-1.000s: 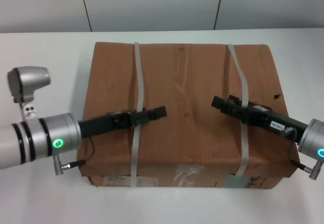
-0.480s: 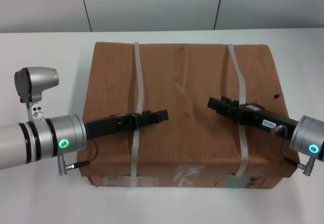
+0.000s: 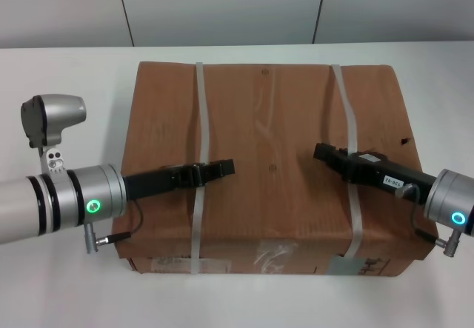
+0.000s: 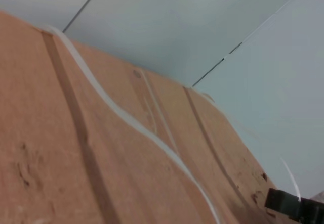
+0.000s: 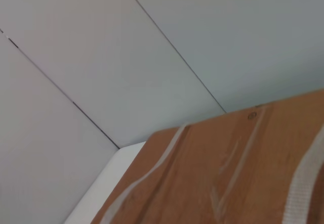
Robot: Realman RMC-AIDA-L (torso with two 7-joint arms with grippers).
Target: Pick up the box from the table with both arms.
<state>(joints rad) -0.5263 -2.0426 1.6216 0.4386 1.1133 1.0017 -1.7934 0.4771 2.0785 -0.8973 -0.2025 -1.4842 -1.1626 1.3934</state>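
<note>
The box (image 3: 270, 169) sits flat on the white table (image 3: 67, 84), filling most of the middle of it, with bare tabletop showing on every side. Two whitish straps run over its top from the far edge to the near edge, the left strap (image 3: 198, 121) and the right strap (image 3: 348, 113). On the side facing me there is a grey label (image 3: 344, 266) at the bottom right.

My left gripper (image 3: 222, 168) lies low over the top of the box, reaching in from the left and crossing the left strap, its tip pointing toward the middle. Its fingers are a little under half open and closing; I cannot tell whether they hold the strap.

My right gripper (image 3: 326, 152) reaches in from the right over the right strap, tip also toward the middle. Its finger gap I cannot tell.

From my left wrist, the box top (image 4: 101, 153) fills the lower left of the view, with the right gripper's black tip (image 4: 291, 206) farther off. From my right wrist I see box top (image 5: 223, 173) and the wall (image 5: 152, 47).
</note>
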